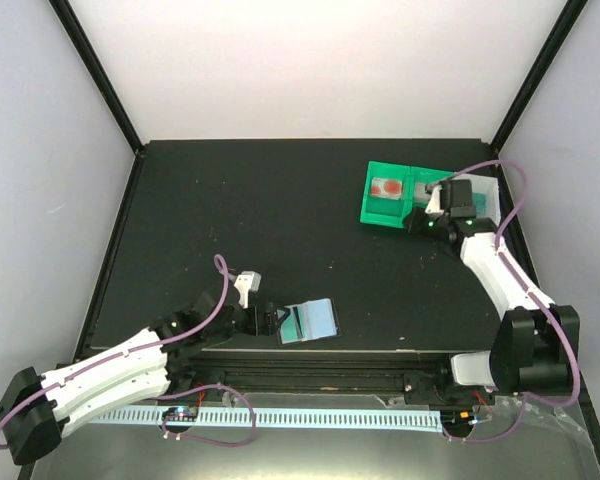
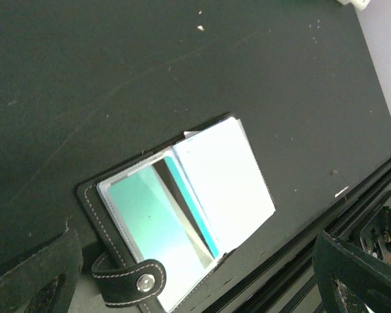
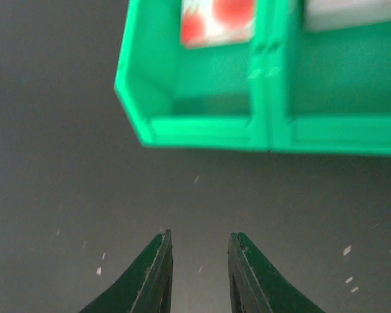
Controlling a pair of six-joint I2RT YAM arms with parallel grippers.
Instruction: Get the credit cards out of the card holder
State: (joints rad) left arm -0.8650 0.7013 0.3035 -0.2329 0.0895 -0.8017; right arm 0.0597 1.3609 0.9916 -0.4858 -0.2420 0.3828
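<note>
Here the card holder [image 1: 305,322] lies open at the table's [image 1: 280,200] near edge, long axis along it, credit cards [image 2: 225,179] showing, just ahead of the wide-spread left gripper [image 1: 268,318]; the right gripper [image 3: 199,261], narrowly parted and empty, hangs well apart by the green tray [image 1: 380,216].

Bright, even light; glare whitens the card holder [image 2: 182,222], green tray [image 3: 208,130] blurred.

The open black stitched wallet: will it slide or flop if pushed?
Thin and flat, the black stitched wallet may slide across the smooth dark table. Its curled snap strap looks floppy; the fold probably sags when lifted.
</note>
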